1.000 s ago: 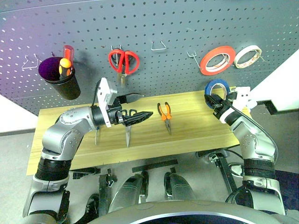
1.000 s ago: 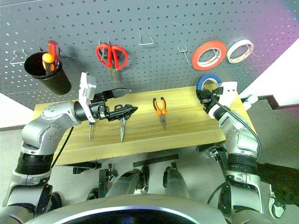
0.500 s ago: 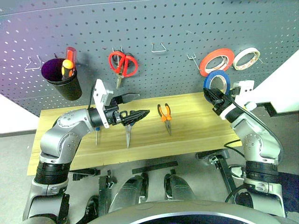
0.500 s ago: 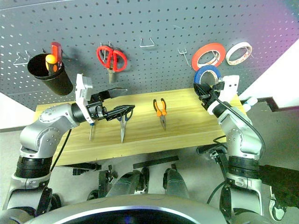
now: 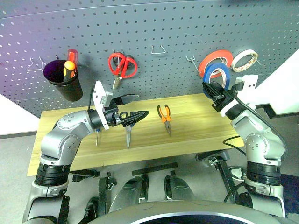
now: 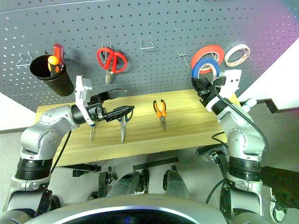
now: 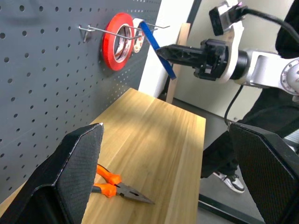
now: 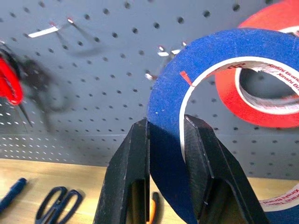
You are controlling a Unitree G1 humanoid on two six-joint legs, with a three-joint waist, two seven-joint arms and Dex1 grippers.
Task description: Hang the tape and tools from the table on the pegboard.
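Right gripper (image 8: 166,140) clenched on flat blue ring-shaped tape roll (image 5: 216,74), raised against dark grey pegboard (image 5: 177,28), at 7 o'clock of red-orange roll (image 5: 215,59) | left gripper (image 5: 134,107) spread wide, empty, above light wood table (image 5: 196,126)

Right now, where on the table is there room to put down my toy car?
The table is bare from the pliers over to its right end, below the right hand holding the blue tape. The front edge by the pliers is free too. It is crowded on the left, where the scissors lie under the open left hand.
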